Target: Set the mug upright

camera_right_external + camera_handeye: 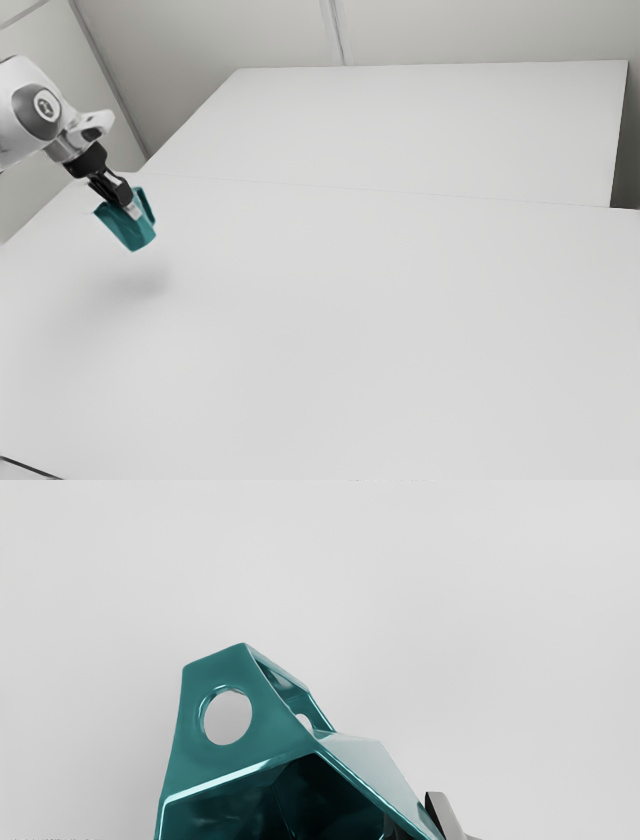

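The bench (380,350) is broad, smooth and near-white, spreading across most of the exterior view. A fine, slightly slanting seam (380,190) crosses it, and beyond that line lies another pale panel (420,130) with straight edges; whether it is flat or raised I cannot tell. Behind it stands a plain warm-grey back wall (200,40), marked near the middle of its visible part by a narrow upright strip (337,30). Toward the exterior view's left, a dark line (95,75) marks off a lighter side wall (40,100); at the exterior view's right, a darker grey band (630,160) runs beside the panel. A short black line (30,468) cuts the near corner at the exterior view's left. The mug (128,229), teal and faceted, is in the air above the bench at the exterior view's left, tilted rather than upright, with a soft shadow (135,285) spread on the white surface below it. The gripper (131,209) has its jaws closed on the mug's wall, one on the outside and the other within the mouth. In the wrist view the mug's dark opening faces the camera, and its angular handle (272,720) has a round hole, with pale grey surface behind.
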